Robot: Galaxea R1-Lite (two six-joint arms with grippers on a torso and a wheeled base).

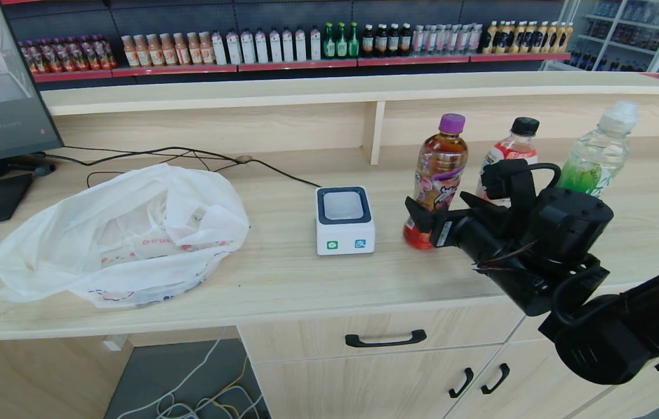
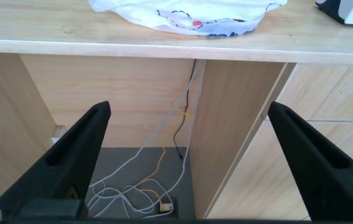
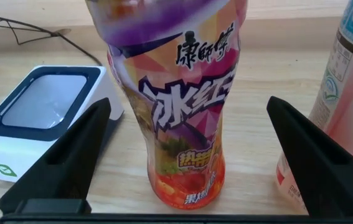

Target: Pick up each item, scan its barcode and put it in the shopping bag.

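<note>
Illumination is bright, even and diffuse. Shadows on the counter beside the scanner are faint and soft. The scanner window shows pale glare. The counter edges behind the scanner bow from wide-angle distortion.

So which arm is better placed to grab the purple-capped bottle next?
Right, likely. The right gripper, open, is lined up on the purple-capped bottle, a finger to each side. The left gripper sits below the counter top, facing the cables underneath.

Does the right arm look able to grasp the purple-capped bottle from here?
Probably yes: the open right gripper faces the purple-capped bottle with nothing between, and the black-capped bottle stands apart.
</note>
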